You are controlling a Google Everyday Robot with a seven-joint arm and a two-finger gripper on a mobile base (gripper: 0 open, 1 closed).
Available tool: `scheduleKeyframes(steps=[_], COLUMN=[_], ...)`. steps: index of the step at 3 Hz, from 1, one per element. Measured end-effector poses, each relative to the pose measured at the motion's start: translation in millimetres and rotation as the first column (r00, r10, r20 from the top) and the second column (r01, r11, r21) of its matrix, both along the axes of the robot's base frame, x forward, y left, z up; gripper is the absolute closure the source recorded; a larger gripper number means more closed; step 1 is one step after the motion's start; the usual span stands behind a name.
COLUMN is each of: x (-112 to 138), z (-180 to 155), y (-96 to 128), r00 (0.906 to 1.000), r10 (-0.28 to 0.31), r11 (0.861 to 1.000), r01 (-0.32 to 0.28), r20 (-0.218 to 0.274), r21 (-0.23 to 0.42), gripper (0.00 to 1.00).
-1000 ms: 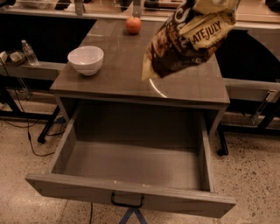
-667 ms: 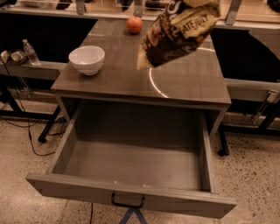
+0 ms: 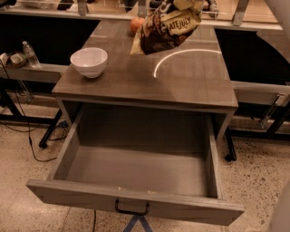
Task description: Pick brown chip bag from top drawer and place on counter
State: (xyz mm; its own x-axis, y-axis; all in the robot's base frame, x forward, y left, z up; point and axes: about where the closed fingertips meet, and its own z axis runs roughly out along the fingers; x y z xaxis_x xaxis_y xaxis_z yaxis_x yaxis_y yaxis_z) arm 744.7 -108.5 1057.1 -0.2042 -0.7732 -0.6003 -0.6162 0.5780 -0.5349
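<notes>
Hanging tilted above the far part of the surface, the brown chip bag is clear of the open top drawer, with the hand barely visible at its top end and its grip impossible to tell.

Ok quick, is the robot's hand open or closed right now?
Gripper: out of view above the top edge; the brown chip bag hangs over the counter, so probably shut on it.
</notes>
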Motion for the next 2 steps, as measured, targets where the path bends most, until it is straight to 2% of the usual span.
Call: scheduleKeyframes(steps=[1, 2], x=[38, 63], z=[-17, -37], y=[-10, -26], r00=[0.9985, 0.9944], r10=[-0.054, -0.106], r11=[0.994, 0.978], r01=[0.054, 0.104], r20=[0.004, -0.001], r21=[0.091, 0.179], gripper=[1.00, 1.00])
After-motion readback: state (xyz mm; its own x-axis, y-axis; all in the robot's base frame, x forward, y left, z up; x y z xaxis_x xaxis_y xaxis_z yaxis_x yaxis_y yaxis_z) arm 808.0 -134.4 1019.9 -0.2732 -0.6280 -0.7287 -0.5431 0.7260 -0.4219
